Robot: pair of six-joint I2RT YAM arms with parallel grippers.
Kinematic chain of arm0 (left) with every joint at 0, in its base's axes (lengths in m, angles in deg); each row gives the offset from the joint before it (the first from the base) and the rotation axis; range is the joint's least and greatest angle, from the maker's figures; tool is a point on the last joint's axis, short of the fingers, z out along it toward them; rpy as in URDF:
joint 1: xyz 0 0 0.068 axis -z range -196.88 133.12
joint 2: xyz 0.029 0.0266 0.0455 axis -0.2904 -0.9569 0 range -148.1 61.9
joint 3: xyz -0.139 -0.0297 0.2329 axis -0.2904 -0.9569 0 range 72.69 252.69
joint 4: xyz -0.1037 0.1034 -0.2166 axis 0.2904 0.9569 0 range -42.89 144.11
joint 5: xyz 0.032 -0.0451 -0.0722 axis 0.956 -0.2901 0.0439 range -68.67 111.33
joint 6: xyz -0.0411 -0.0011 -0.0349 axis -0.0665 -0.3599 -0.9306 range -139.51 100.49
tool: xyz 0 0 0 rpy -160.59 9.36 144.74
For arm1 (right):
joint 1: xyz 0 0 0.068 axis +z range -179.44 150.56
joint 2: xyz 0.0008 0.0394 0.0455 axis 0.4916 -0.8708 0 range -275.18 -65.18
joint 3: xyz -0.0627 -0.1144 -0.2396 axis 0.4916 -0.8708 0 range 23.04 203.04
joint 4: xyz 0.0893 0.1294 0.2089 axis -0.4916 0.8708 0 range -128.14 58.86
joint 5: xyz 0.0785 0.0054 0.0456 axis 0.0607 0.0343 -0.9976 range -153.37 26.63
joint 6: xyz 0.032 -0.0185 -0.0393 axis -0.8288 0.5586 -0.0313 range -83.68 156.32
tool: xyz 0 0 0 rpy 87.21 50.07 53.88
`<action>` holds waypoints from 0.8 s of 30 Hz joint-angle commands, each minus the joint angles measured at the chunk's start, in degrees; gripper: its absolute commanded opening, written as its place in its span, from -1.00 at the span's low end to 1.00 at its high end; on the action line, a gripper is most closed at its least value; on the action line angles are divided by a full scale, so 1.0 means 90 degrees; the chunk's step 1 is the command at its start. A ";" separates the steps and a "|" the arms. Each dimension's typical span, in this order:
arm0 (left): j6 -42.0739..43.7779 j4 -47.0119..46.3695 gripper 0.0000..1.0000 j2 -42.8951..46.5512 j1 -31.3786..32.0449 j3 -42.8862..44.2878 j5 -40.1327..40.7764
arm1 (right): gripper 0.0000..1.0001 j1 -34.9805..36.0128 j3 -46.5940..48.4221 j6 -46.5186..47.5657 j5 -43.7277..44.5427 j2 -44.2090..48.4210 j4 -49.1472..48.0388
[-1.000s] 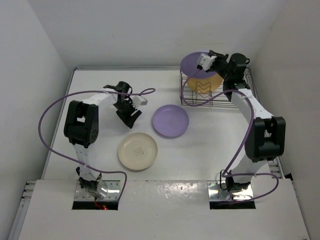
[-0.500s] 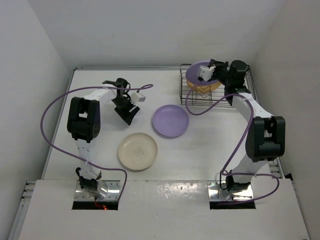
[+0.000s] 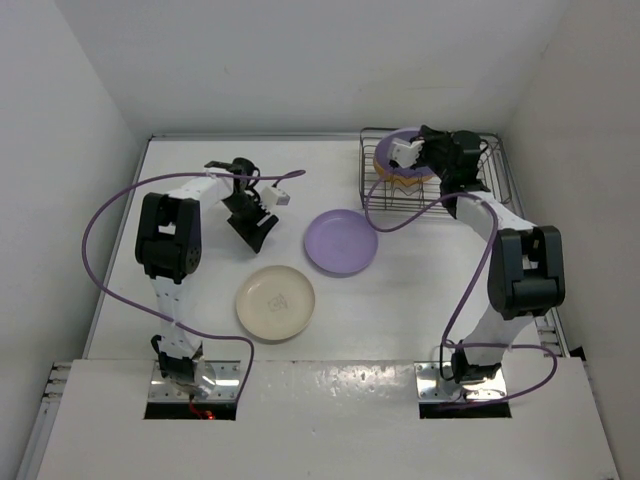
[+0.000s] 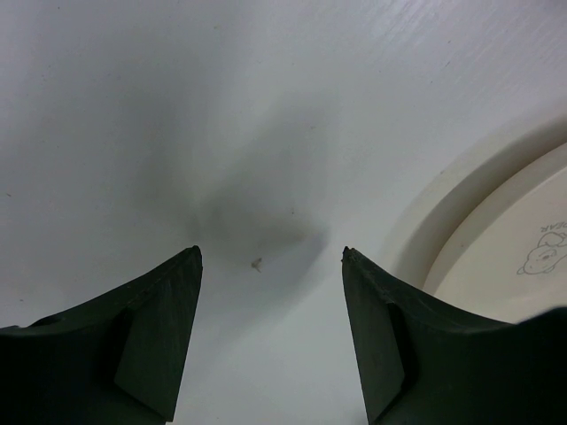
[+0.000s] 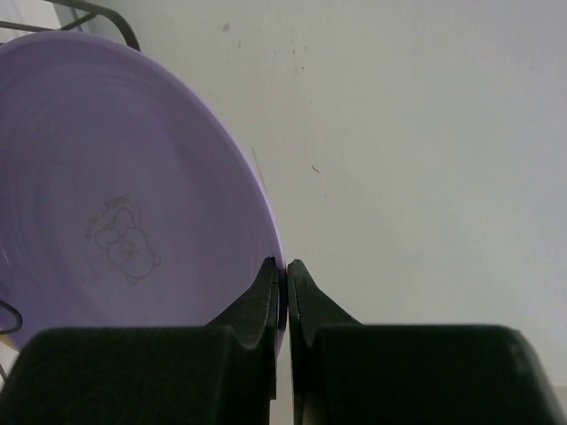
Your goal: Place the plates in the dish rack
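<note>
The silver wire dish rack (image 3: 372, 190) stands at the back right. A yellow-orange plate (image 3: 400, 176) stands in it. My right gripper (image 3: 418, 150) is shut on the rim of a lavender plate (image 3: 390, 152), held tilted in the rack over the yellow one; it fills the left of the right wrist view (image 5: 115, 195). A second lavender plate (image 3: 341, 241) lies flat at the table's middle. A cream plate (image 3: 275, 302) lies nearer, also at the right edge of the left wrist view (image 4: 514, 257). My left gripper (image 3: 255, 232) is open and empty, low over bare table left of the flat lavender plate.
White walls close the table at the back and both sides. Purple cables loop from both arms; the right one hangs by the rack's front edge (image 3: 400, 212). The rack's rim (image 5: 97, 16) shows at the top left of the right wrist view.
My right gripper has lowered the lavender plate from above the rack's back left corner down into the rack. My left gripper shifted slightly left and back, then stayed still.
</note>
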 commanded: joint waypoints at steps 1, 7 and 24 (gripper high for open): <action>0.0059 0.0092 0.38 0.0002 -0.0076 0.0195 -0.0162 | -0.97 0.0148 -0.0109 0.0099 -0.0112 0.0101 -0.0461; 0.0342 0.0452 0.40 0.0061 -0.0076 0.0253 -0.0853 | -0.30 0.0140 -0.0617 -0.0389 0.0014 0.0316 -0.0675; 0.1300 0.0620 0.37 0.0569 0.0735 -0.1240 -0.1128 | 0.77 0.0588 -0.1721 -0.3061 0.1196 0.2130 -0.1164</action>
